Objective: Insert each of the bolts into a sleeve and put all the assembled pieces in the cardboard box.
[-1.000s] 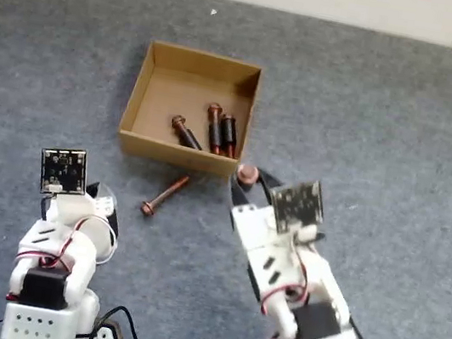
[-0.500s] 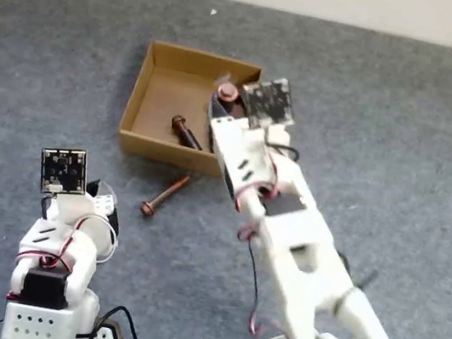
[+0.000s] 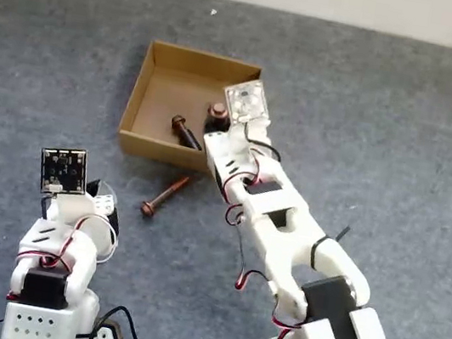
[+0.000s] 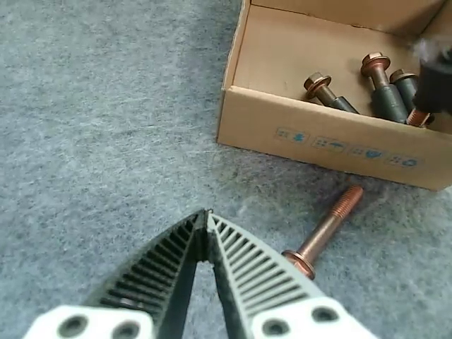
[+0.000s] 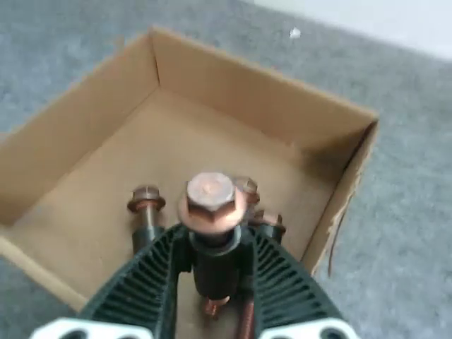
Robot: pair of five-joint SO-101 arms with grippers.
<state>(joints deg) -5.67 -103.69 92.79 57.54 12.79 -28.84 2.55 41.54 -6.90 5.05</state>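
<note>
Nearest the bases, the left gripper (image 4: 207, 216) sits low over the grey carpet with its ribbed black jaws pressed together and nothing between them. Just beside its tips lies a bare copper-coloured hex-head bolt (image 4: 325, 229), flat on the carpet with no sleeve on it and its threaded end pointing toward the open brown cardboard box (image 4: 318, 138), close to the box's near wall but outside it. Beyond that wall, three bolts already seated in dark grey metal sleeves (image 4: 329, 92) lie on the box floor toward its right side. The right gripper (image 5: 213, 244) is reached out over that same part of the box, clenched on another copper bolt pushed into a dark sleeve (image 5: 210, 205), held roughly upright with the hex head on top and the thread tip poking out below. The step in hand looks to be the deposit of this fourth assembled piece. The next move calls for the right jaws to part while they are inside the walls, preferably lower, so the piece lands beside the others rather than bouncing off them; the bare bolt on the carpet would remain to be sleeved.
</note>
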